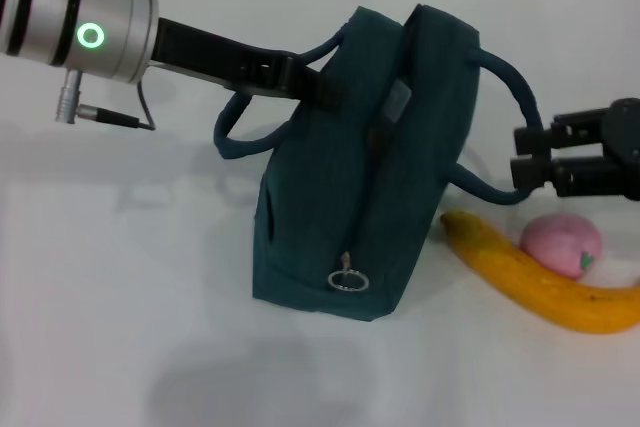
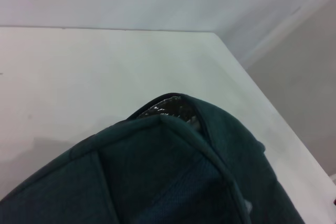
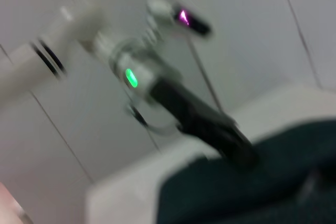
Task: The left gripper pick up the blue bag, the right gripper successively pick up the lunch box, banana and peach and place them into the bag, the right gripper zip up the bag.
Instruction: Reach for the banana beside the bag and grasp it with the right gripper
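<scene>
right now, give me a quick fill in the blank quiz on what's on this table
1. The left claw grips the top of the blue ____.
2. The peach sits just behind the ____.
3. The right claw hangs above the banana, holding ____.
4. A metal ____ hangs from the bag's zipper.

Missing words: bag; banana; nothing; ring

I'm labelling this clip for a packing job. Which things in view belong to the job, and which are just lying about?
Part of the job: blue bag, held at its top by the left gripper; right gripper; banana; peach.

Just lying about: nothing apart from the white table.
</scene>
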`<state>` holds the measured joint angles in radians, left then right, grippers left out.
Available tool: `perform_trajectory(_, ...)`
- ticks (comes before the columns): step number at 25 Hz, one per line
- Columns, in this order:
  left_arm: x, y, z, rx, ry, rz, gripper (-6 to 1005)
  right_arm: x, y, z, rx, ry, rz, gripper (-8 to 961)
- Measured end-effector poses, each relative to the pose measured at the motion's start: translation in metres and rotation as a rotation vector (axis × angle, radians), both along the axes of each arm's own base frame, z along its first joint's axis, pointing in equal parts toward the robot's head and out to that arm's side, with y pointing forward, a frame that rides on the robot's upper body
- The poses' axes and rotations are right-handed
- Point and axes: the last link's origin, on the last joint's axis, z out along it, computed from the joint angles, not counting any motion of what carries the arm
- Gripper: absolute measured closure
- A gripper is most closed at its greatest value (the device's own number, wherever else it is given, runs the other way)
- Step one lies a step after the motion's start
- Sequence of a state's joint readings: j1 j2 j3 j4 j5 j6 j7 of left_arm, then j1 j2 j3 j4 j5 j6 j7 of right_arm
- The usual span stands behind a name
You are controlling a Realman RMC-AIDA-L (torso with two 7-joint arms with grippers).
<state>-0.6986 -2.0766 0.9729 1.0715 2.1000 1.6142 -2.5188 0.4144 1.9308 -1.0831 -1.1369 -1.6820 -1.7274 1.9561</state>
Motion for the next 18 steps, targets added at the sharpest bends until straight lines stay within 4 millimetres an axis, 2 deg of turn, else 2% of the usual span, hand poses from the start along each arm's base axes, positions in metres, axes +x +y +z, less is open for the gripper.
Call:
perform_trajectory(5,-0.003,0.001,0.001,0.011,0.001,0.017,948,-0.013,-0.012,0.012,0.089,-0.340,-0.025,462)
perform_trajectory(10,-0.004,0.003,0.001,0.022,0.001,0.025,948,-0.025,-0.020,0.006,0.065,-0.586,-0.060,460)
perform_trajectory(15,0.000,0.006,0.001,0.032,0.002,0.018,948,-0.022,-0.018,-0.011,0.021,-0.711,-0.076,453)
perform_trajectory(18,0.002,0.008,0.001,0.042,0.001,0.016,948,-0.022,-0.012,-0.019,-0.002,-0.722,-0.079,449)
